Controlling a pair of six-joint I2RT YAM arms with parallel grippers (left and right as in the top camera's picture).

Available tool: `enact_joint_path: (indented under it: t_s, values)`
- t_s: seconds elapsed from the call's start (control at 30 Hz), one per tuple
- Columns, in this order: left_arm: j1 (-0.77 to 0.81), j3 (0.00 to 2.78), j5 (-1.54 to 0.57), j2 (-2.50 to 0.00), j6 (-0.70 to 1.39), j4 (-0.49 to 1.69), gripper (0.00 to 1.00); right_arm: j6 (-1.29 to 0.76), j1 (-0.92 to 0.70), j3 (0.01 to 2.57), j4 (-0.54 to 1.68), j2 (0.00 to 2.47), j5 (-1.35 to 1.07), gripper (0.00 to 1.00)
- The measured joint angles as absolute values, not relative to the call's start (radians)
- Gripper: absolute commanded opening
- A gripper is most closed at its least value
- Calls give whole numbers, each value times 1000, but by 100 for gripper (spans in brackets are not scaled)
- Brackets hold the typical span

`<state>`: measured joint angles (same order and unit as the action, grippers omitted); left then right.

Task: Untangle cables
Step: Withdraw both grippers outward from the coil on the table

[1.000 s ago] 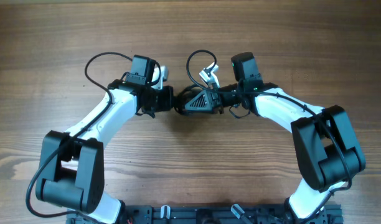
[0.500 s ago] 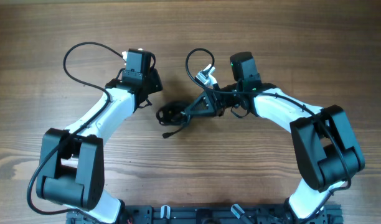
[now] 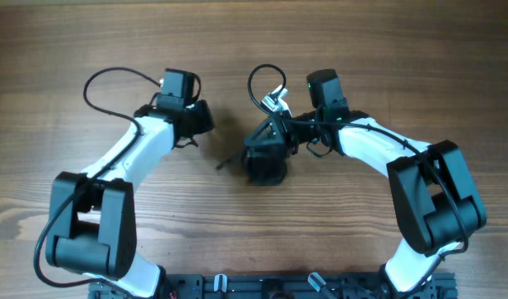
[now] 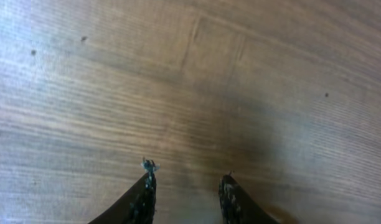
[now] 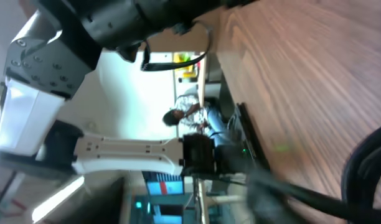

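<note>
Starting at the edge nearest the robot's base: from overhead the right gripper (image 3: 264,164) is just a dark smear well above the wooden table (image 3: 387,50), roughly midway between the two arms. Honestly I can't tell if its fingers are apart or pinched on anything. Its wrist cam is no help, just sideways wood grain, a fuzzy black shape in the lower right corner, the other arm, and the room with a person in it. The cables (image 3: 226,164) seem to sit right at that smear. All I can make out is a thin black strand poking out on its left side, lying on the wood. A bit farther out and off to the left, apart from that strand, the left gripper (image 4: 187,190) has its fingers (image 4: 144,193) spread, with only wood showing between them.
</note>
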<state>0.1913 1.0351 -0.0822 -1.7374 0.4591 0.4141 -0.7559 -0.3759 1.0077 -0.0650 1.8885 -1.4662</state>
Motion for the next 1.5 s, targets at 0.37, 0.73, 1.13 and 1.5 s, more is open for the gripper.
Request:
enact_joint_path:
  t_s: [0.37, 0.73, 1.13, 1.5]
  values:
    - [57, 1035, -280, -1737, 474, 601, 45, -776, -376, 1008, -6, 1888, -1180, 79]
    - [58, 1035, -307, -1737, 449, 714, 54, -580, -376, 1045, 495, 1694, -831, 100]
    - [58, 1035, -313, -1737, 439, 675, 68, -547, -376, 1065, 594, 1610, -528, 100]
    - [58, 1035, -313, -1737, 447, 667, 75, -543, -376, 1065, 590, 1610, -361, 100]
